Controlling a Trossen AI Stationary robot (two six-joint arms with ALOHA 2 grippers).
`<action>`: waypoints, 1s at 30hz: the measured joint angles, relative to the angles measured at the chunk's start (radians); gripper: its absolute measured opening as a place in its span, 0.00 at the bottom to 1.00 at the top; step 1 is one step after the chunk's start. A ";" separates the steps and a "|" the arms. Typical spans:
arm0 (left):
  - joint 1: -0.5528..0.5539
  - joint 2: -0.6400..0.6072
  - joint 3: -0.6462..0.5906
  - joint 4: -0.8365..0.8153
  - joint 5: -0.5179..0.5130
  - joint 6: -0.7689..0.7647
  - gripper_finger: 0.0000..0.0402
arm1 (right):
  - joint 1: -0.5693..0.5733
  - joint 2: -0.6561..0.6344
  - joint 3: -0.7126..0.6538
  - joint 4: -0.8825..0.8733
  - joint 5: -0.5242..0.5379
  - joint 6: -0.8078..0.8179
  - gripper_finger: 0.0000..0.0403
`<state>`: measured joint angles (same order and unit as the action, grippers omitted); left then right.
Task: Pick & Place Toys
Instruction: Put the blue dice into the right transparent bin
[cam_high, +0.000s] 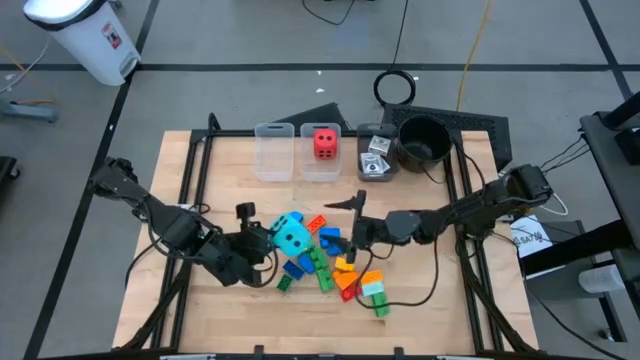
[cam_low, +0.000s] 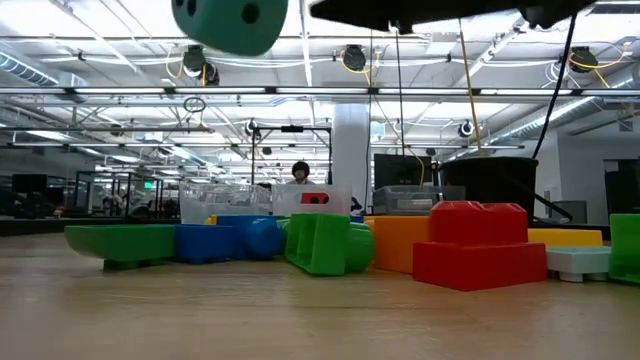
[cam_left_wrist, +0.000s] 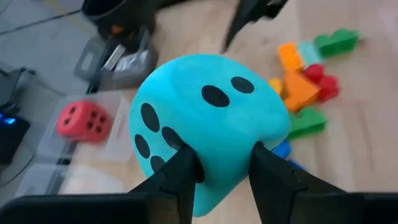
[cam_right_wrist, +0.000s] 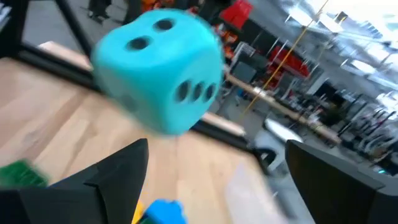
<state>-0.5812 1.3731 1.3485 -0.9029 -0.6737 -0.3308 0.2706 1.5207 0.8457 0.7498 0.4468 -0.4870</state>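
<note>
My left gripper (cam_high: 272, 238) is shut on the teal black-dotted foam die (cam_high: 291, 234), which is held above the table's middle; the die fills the left wrist view (cam_left_wrist: 208, 121) and shows high up in the low view (cam_low: 230, 20). My right gripper (cam_high: 352, 232) is open and empty just to the right of the die, its fingers wide apart (cam_right_wrist: 217, 162). Loose bricks (cam_high: 330, 268) in blue, green, orange and red lie on the table below and to the right. The red die (cam_high: 324, 143) sits inside a clear bin (cam_high: 320, 165) at the far side. My left gripper pinches the teal die between its two fingers (cam_left_wrist: 185, 171), on the die's near lower part (cam_left_wrist: 217, 174) across two opposite sides. The foam is dented in around the fingertips. The fingers come slanting down from the table's left. The die is lifted clear of the table.
Two clear bins (cam_high: 274, 152) stand at the far side, beside a small bin with cards (cam_high: 376, 155) and a round black pot (cam_high: 423, 140). The brick pile (cam_low: 325, 243) lies near the table's middle front. A person shows far back in the room (cam_low: 300, 172).
</note>
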 joint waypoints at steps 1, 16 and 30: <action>0.000 0.000 0.004 0.014 0.002 0.010 0.30 | 0.000 0.012 0.018 0.004 -0.002 -0.010 0.88; 0.011 -0.001 0.006 0.229 0.037 0.181 0.21 | -0.016 0.216 0.095 0.319 -0.309 -0.154 0.85; 0.049 -0.004 0.010 0.312 0.115 0.262 0.03 | -0.013 0.292 0.186 0.313 -0.299 -0.202 0.50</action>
<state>-0.5323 1.3692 1.3584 -0.5909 -0.5588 -0.0683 0.2573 1.8130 1.0321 1.0624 0.1483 -0.6886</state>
